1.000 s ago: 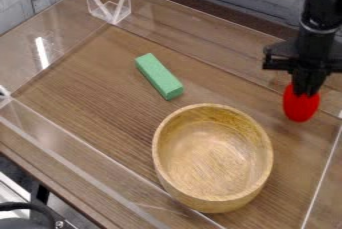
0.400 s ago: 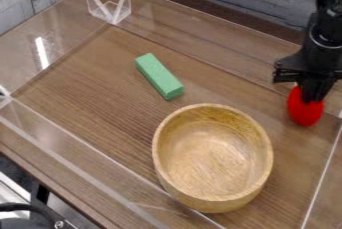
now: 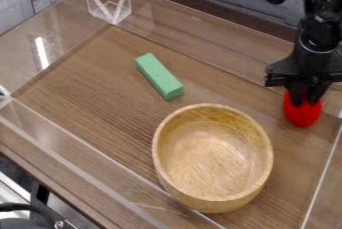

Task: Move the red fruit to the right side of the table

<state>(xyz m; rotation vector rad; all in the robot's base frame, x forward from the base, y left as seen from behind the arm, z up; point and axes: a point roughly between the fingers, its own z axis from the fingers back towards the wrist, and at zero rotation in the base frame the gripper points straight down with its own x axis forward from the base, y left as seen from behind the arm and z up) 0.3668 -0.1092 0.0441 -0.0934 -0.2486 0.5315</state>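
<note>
In the camera view, we see the tool (image 3: 305, 95) pointing down with its fingers around the top of the red fruit (image 3: 303, 112), which sits near the surface's (image 3: 94, 93) right wall; whether they pinch it, we cannot tell.
</note>
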